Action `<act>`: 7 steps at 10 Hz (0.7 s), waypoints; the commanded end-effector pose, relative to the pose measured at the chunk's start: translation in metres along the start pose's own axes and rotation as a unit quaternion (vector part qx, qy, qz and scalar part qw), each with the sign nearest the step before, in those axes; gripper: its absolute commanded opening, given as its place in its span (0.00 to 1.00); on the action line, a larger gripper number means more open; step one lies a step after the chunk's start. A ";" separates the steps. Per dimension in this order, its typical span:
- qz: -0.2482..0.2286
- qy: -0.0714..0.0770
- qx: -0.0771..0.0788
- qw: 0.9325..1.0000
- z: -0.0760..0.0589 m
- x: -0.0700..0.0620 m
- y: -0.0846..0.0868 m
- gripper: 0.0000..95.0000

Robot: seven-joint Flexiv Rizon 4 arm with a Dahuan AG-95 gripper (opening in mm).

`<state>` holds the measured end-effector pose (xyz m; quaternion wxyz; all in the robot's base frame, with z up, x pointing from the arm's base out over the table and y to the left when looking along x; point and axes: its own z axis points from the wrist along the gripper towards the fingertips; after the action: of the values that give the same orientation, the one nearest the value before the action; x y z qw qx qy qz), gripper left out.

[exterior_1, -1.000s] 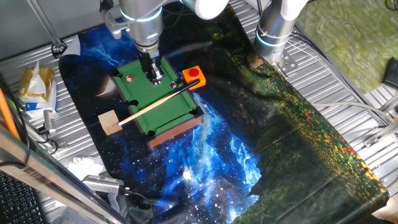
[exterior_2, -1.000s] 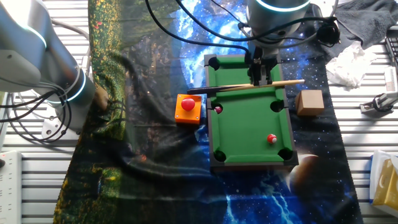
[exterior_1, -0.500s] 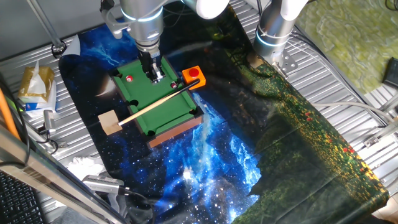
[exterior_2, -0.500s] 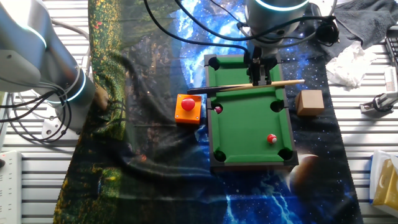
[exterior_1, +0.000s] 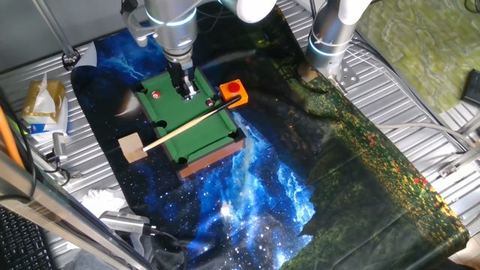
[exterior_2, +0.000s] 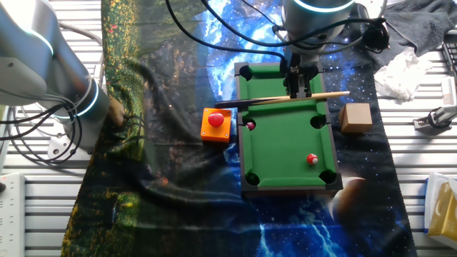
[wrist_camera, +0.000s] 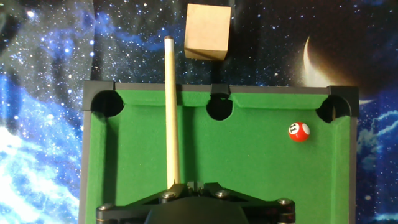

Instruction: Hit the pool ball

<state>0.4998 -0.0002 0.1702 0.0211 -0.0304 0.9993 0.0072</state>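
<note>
The pool ball [wrist_camera: 299, 131], bright red with a white spot, lies on the green felt of the miniature pool table [wrist_camera: 249, 162] near a corner pocket. It also shows in one fixed view [exterior_1: 156, 95] and in the other fixed view [exterior_2: 312, 159]. A wooden cue [wrist_camera: 170, 112] lies across the table, its tip over the rail beside a wooden cube [wrist_camera: 208, 31]. My gripper [wrist_camera: 196, 185] stands over the felt with its fingertips together. The cue runs just left of them, not between them. The ball is well to the right of the gripper. The gripper also shows over the table [exterior_2: 298, 89].
A darker maroon ball [exterior_2: 250, 125] sits by a side pocket. An orange box with a red button [exterior_2: 216, 123] stands against the table's side. A second robot arm [exterior_2: 64, 78] stands beside the cloth. Crumpled tissue [exterior_2: 403, 71] lies off the cloth.
</note>
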 end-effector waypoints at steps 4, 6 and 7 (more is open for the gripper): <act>-0.022 -0.003 -0.002 1.000 -0.001 0.000 0.000 0.60; -0.027 -0.005 -0.002 1.000 -0.001 0.000 0.001 0.80; -0.028 -0.006 -0.002 1.000 -0.001 0.000 0.001 0.80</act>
<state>0.4999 0.0005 0.1719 0.0271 -0.0592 0.9978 0.0094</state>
